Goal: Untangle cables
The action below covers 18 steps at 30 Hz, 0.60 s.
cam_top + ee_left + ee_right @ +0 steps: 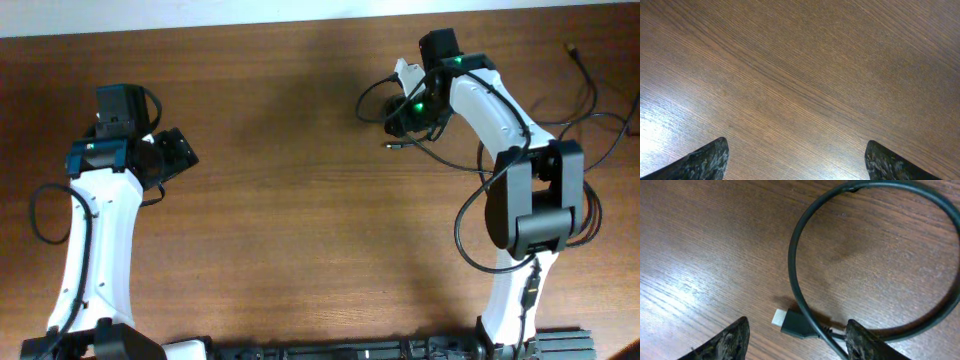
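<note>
Thin black cables (470, 160) lie on the wooden table at the right, looping under and around my right arm. One loop (372, 98) curls left of my right gripper (403, 115), and a plug tip (392, 146) lies just below it. In the right wrist view a black cable loop (795, 255) crosses over a black plug with a silvery tip (792, 322), which lies between my open right fingers (796, 340). My left gripper (180, 152) is open and empty over bare wood at the left; its fingers (795, 162) frame only table.
More cable runs toward the table's right edge, ending in a small connector (571, 47) at the far right. My right arm's base (535, 205) stands at the table's front edge. The wooden table (290, 230) spans both arms.
</note>
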Available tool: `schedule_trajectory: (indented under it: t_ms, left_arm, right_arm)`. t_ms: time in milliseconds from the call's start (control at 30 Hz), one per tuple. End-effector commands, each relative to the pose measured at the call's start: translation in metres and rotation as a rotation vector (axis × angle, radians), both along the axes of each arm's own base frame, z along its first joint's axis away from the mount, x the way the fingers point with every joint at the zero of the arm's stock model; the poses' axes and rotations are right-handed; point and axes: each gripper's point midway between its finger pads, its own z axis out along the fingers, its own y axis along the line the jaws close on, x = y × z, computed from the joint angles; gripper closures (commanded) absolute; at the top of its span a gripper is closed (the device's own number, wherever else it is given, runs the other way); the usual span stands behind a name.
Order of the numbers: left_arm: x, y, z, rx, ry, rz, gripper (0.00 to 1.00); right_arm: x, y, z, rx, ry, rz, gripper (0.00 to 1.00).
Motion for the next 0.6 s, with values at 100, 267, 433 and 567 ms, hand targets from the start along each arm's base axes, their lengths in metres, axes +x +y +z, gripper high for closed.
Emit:
schedule_trajectory:
  t_ms: [100,267,433,567]
  left_arm:
    - [-0.001,0.0,-0.003,-0.009,0.012,0.004,0.12]
    - [-0.002,0.0,-0.003,-0.009,0.014,0.004,0.12]
    - [-0.002,0.0,-0.003,-0.01,0.016,0.004,0.12]
    - [-0.002,0.0,-0.003,-0.01,0.016,0.004,0.13]
  right_arm:
    - [0.003,0.001,-0.029,-0.018,0.03,0.012,0.42]
    - [0.001,-0.003,-0.04,-0.038,0.051,0.006,0.57]
    - [-0.001,-0.007,-0.036,-0.037,0.069,-0.023,0.96]
    - [0.007,-0.033,-0.012,-0.063,0.065,-0.136,0.96]
